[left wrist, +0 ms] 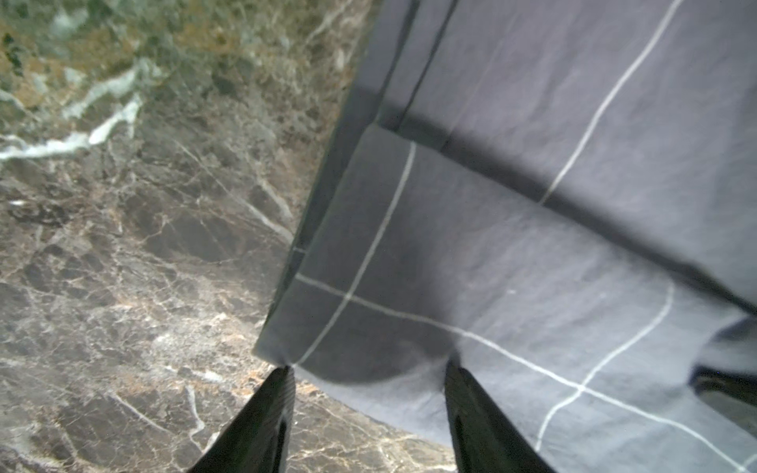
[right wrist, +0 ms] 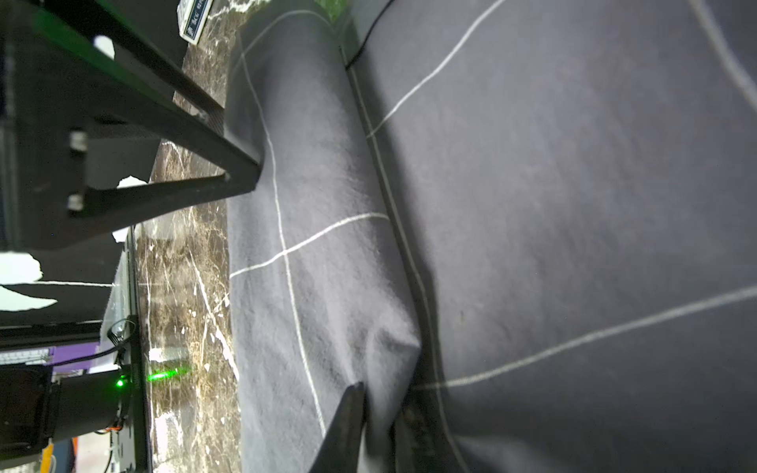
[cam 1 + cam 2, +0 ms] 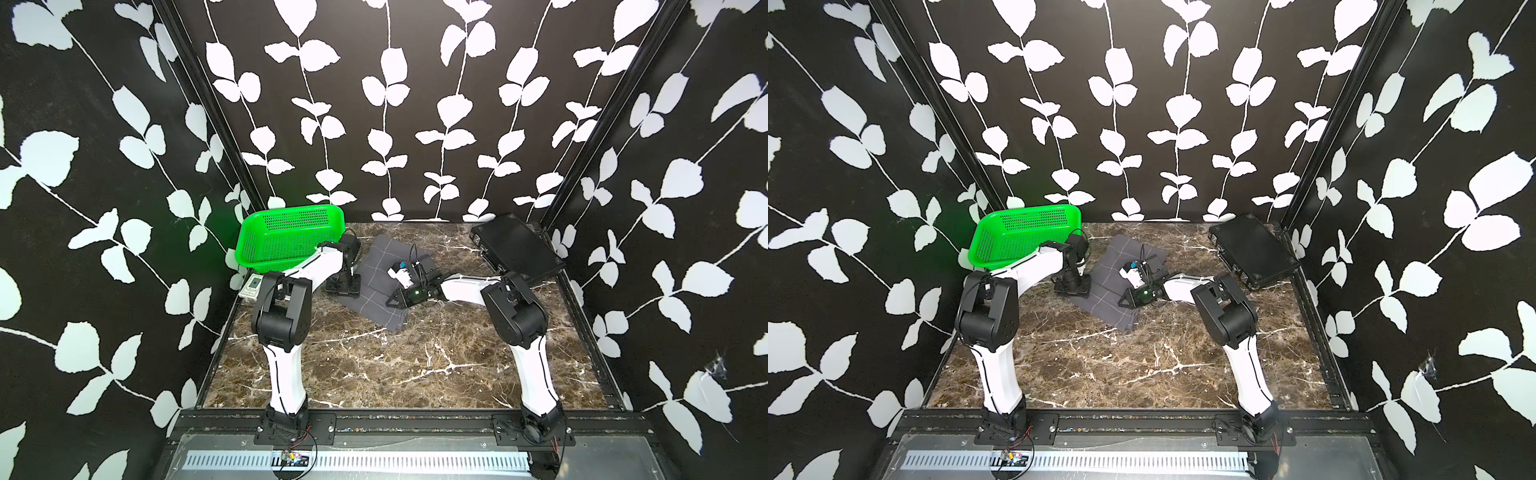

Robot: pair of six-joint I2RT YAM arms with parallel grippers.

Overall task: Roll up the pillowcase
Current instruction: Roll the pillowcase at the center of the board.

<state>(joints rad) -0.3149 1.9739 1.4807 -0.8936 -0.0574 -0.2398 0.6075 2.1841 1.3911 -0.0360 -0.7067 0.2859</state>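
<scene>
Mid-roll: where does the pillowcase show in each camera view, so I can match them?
Top view: pillowcase near the centre of the marble table's far half.
Top view: pillowcase in the same place on the marble table.
Left wrist: fills much of the frame, one corner at the left end effector.
Right wrist: fills most of the frame, rolled part beside flat part.
Shared landmark: the marble table, in all four.

In both top views the fingertips of the left gripper (image 1: 368,372) and the right gripper (image 2: 381,405) are hidden from above. The grippers also cover part of the pillowcase (image 3: 372,305). Whether the right jaws pinch cloth is unclear. Small box (image 3: 252,286), left edge: partly hidden, print unreadable.
</scene>
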